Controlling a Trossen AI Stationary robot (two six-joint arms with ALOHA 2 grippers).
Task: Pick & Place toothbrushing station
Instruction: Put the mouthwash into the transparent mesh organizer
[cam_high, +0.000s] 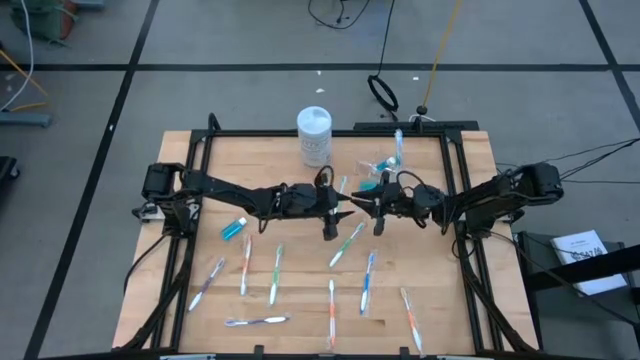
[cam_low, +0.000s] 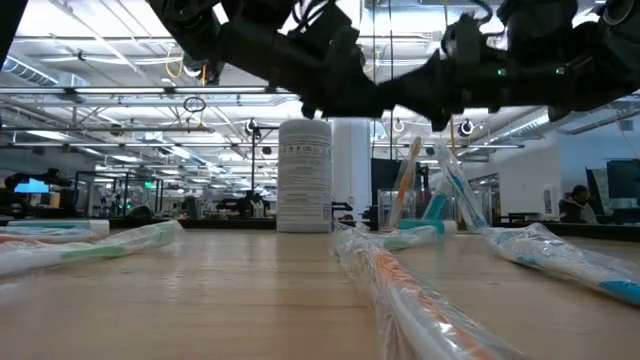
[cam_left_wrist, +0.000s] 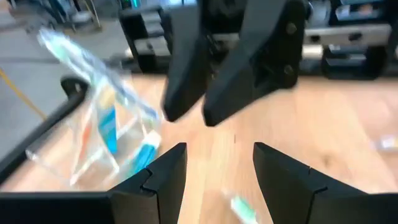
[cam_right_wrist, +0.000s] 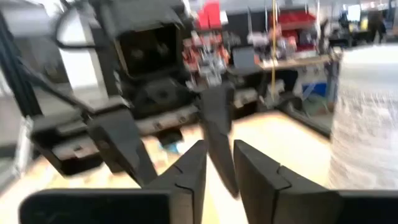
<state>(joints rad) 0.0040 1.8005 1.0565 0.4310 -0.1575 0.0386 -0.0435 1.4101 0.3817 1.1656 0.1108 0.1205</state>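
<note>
Facing tip to tip mid-table | left hand (cam_high: 340, 208) spread, empty | right hand (cam_high: 366, 207) grip unclear | cup (cam_high: 380, 172) upright

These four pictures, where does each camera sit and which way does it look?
High: above, straight down on the table, both arms, scattered toothbrushes.
Low: at tabletop height, level across; arms overhead, white canister.
Left wrist: on the left arm, past its fingers toward the clear cup.
Right wrist: on the right arm, facing the left arm.
High and low share the canister.

Ceiling strip lights are glaring brightly behind the silhouetted arms in the low view, while motion blur is smearing both wrist views; the tabletop (cam_high: 300, 270) is lying evenly lit.
</note>
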